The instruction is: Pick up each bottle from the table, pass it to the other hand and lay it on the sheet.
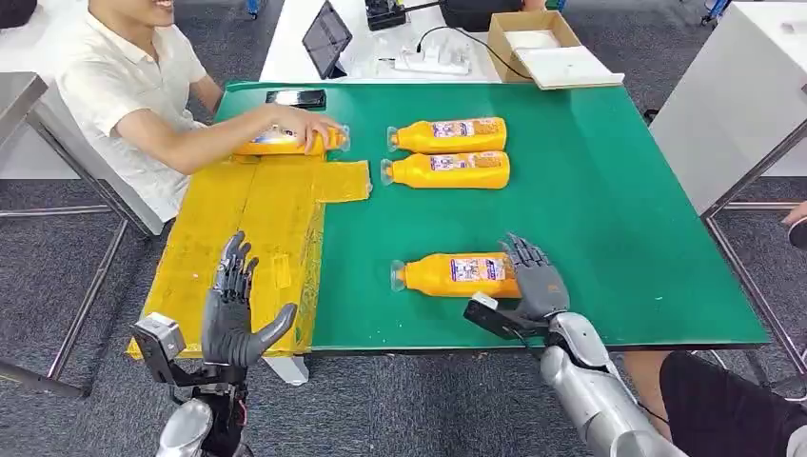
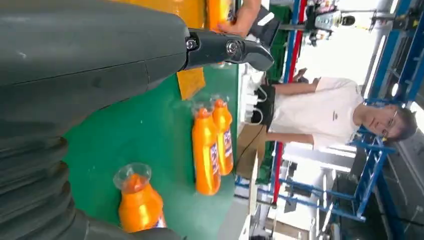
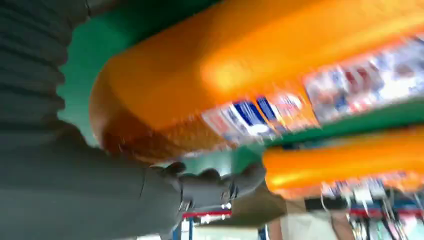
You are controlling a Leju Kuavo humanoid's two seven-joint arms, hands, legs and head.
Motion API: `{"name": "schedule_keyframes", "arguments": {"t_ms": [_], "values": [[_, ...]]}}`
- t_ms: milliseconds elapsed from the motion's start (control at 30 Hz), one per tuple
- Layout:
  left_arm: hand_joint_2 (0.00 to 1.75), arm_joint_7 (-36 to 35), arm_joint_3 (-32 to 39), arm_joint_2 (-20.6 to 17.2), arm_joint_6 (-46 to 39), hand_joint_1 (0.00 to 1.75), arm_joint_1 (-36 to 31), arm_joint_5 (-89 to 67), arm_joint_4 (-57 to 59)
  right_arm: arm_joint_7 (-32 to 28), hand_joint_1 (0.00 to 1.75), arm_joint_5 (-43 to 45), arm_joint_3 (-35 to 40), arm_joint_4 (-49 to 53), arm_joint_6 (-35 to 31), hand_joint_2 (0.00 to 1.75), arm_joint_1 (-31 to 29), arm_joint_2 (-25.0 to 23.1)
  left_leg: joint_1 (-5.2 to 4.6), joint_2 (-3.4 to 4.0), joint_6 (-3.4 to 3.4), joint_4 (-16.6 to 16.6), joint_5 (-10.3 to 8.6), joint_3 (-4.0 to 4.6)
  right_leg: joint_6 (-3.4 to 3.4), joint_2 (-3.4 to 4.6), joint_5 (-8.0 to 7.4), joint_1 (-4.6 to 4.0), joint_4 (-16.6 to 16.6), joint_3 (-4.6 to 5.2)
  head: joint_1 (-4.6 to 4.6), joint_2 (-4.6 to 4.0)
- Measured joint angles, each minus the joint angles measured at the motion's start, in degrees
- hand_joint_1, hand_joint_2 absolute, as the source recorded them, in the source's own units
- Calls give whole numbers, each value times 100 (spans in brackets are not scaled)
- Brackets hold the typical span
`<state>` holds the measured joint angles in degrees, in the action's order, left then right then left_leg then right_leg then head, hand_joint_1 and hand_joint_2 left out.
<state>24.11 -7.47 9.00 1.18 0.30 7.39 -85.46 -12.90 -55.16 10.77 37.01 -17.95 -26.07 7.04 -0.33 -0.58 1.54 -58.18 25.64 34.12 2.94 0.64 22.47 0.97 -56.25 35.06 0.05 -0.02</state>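
Observation:
Three orange bottles lie on the green table: two side by side at the back and one near the front. My right hand is at this near bottle's base end, fingers spread against it while it lies flat; up close the bottle lies just over my thumb. My left hand hovers open over the near end of the yellow sheet. A person's hand rests on a fourth bottle at the sheet's far end.
A person in a white shirt sits at the table's left side. A phone lies at the table's back edge; a tablet, power strip and cardboard box stand behind. Someone's dark-clad leg is at my right.

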Motion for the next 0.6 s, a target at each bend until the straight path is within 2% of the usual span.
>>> {"name": "schedule_keyframes", "arguments": {"t_ms": [167, 367, 400, 433, 467, 600], "values": [[175, -59, -46, 0, 127, 0, -4, 101, -9, 435, 0, -324, 277, -396, 553, 175, -531, 41, 0, 2, 1, 0, -1, -6, 0, 1, -1, 0, 0, -1, 0, 0], [175, -70, -75, -11, 199, 0, 13, 0, -20, 554, 0, -459, 560, -648, 886, 175, -884, 74, 0, 1, 3, 0, -4, -7, 0, 0, -1, 0, -2, -6, 0, 0], [175, -63, -83, -15, 227, 0, 25, -22, -22, 554, 138, -464, 603, -683, 962, 175, -926, 81, 0, 1, 3, 0, -4, -7, 0, 0, -1, 0, -2, -6, 0, 0], [175, -57, -85, -15, 247, 0, 43, -33, -22, 552, 161, -464, 630, -705, 1011, 175, -962, 90, 0, 1, 3, 0, -3, -7, 0, 0, -1, 0, -1, -6, 0, 0], [175, -53, -88, -15, 262, 0, 62, -55, -24, 552, 168, -464, 669, -731, 1063, 175, -995, 100, 0, 1, 3, 0, -3, -7, 0, 0, -1, 0, -1, -6, 2, 0], [175, -53, -94, -24, 319, 0, 90, -107, -24, 411, 169, -398, 792, -818, 1308, 175, -1107, 146, 0, -1, 3, 0, -3, -7, 0, 0, -1, 0, 0, -6, 0, 0]]}}
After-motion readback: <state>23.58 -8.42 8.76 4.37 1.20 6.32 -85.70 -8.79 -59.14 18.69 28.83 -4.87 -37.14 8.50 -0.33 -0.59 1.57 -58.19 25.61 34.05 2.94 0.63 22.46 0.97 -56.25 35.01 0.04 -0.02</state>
